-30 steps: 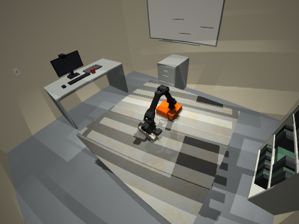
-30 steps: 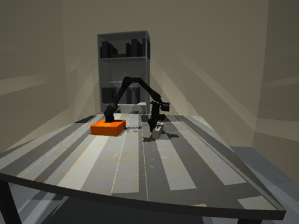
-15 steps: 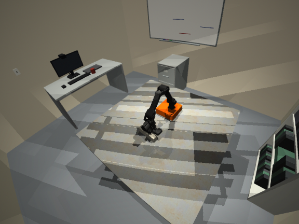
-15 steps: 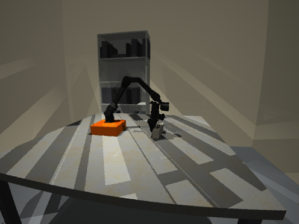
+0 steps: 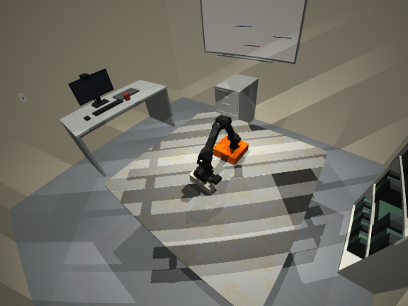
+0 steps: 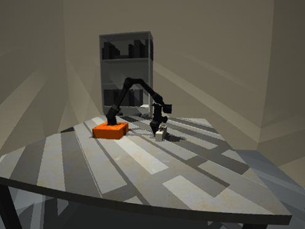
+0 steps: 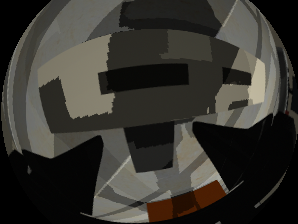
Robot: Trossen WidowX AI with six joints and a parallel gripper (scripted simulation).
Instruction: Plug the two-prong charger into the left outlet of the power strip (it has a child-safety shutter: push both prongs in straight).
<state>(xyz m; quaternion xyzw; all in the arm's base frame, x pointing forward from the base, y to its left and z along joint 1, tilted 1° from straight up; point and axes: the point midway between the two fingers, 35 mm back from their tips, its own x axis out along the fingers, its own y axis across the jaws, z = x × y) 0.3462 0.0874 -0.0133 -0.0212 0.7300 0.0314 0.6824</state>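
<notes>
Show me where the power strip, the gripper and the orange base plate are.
power strip [image 5: 209, 188]: top view, its pale near end.
gripper [image 6: 155, 129]: exterior view, between the open fingertips.
orange base plate [image 6: 103, 133]: exterior view, its front left corner.

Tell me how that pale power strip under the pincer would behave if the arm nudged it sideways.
The power strip looks like a rigid low block lying flat on the table, so it would probably slide rather than tip. Nothing visibly anchors it, so a nudge may shift it. The pincer stands open above it.

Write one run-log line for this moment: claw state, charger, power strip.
claw: open, holds nothing | charger: dark block below the claw, released | power strip: pale, on table under the claw | prong seating: cannot tell
</notes>
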